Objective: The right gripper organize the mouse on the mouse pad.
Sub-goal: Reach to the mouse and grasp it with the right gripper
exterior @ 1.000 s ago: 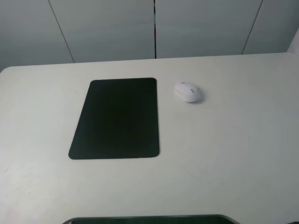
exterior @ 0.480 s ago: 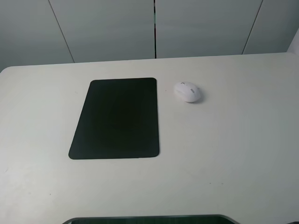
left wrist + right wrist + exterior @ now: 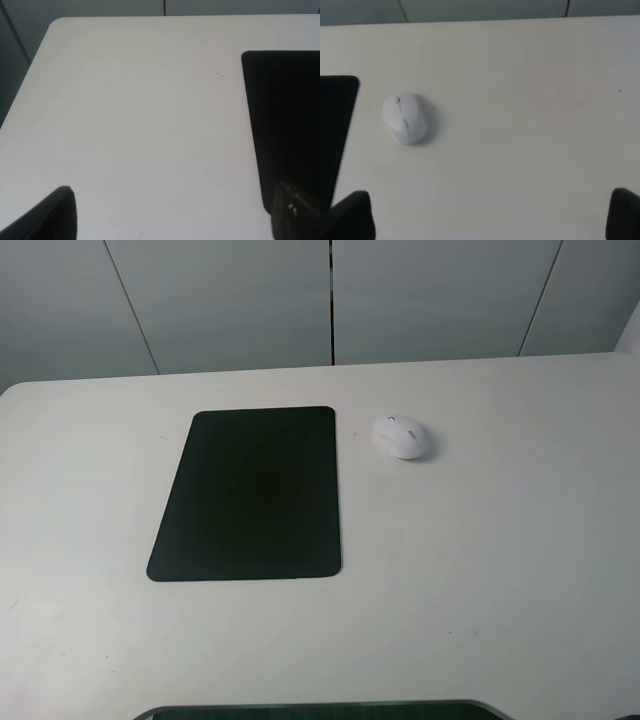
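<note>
Not much of the arms to go on here. The right gripper (image 3: 487, 217) only shows as two dark fingertips (image 3: 350, 215) cut off by the edge of its wrist view. Same deal for the left gripper (image 3: 172, 215), just two dark blurry tips, and one of them overlaps the pad's edge in its own view. Both sets of fingers are spread wide with nothing between them.

The right gripper is on the near side of the mouse (image 3: 401, 436), well apart from it and not touching. The left one is out over the left part of the table (image 3: 500, 590), by the pad's left side.

There's also a dark strip at the near edge of the high view, cropped, can't tell what it is.

Count: one white mouse, one black mouse pad (image 3: 250, 495), two grippers. The mouse sits on bare table just right of the pad's far right corner, with a small gap, not on the pad. The pad lies flat, left of the table's middle.
</note>
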Robot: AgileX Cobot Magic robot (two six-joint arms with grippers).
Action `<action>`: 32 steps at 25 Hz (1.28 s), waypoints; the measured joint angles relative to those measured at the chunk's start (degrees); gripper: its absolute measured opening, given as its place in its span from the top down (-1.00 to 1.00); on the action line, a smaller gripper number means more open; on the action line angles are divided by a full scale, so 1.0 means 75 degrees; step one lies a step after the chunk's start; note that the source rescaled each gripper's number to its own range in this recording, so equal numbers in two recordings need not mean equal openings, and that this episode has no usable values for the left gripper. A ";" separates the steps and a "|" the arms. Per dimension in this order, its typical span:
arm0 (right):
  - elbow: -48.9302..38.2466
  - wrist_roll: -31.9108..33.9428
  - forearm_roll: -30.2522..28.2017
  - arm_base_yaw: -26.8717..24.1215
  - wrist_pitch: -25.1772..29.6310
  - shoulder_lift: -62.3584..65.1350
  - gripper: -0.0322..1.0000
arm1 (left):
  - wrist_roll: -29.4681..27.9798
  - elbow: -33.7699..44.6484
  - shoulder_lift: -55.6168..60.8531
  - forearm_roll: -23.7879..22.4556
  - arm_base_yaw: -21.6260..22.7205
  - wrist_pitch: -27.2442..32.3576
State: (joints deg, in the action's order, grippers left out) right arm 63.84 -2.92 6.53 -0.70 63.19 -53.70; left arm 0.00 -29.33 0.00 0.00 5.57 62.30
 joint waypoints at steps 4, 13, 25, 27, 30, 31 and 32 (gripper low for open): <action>0.0482 -0.0250 0.0051 0.0142 0.0000 -0.1192 -1.00 | 0.0000 0.0000 0.0000 0.0000 0.0000 0.0000; 0.1371 -0.0332 0.0037 0.1599 -0.0017 -0.3412 -1.00 | 0.0000 0.0000 0.0000 0.0000 0.0000 0.0000; 0.2590 -0.0235 -0.0795 0.3016 -0.0154 -0.6034 -1.00 | 0.0000 0.0000 0.0000 0.0000 0.0000 0.0000; 0.2646 -0.0221 -0.0813 0.3220 -0.0233 -0.6351 -1.00 | 0.0000 0.0000 0.0000 0.0000 0.0000 -0.0003; 0.2646 -0.0190 -0.0813 0.3364 -0.0426 -0.6795 -1.00 | 0.0000 0.0000 0.0000 0.0000 0.0000 -0.0003; 0.2646 -0.0174 -0.0813 0.3382 -0.0541 -0.6936 -1.00 | 0.0000 0.0000 0.0000 0.0000 0.0000 -0.0003; 0.2646 -0.0131 -0.0813 0.3385 -0.0676 -0.7061 -1.00 | 0.0000 0.0000 0.0000 0.0000 0.0000 -0.0003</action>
State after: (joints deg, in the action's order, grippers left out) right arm 83.68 -3.90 0.43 24.69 58.12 -106.66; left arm 0.00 -29.33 0.00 0.00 5.57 62.27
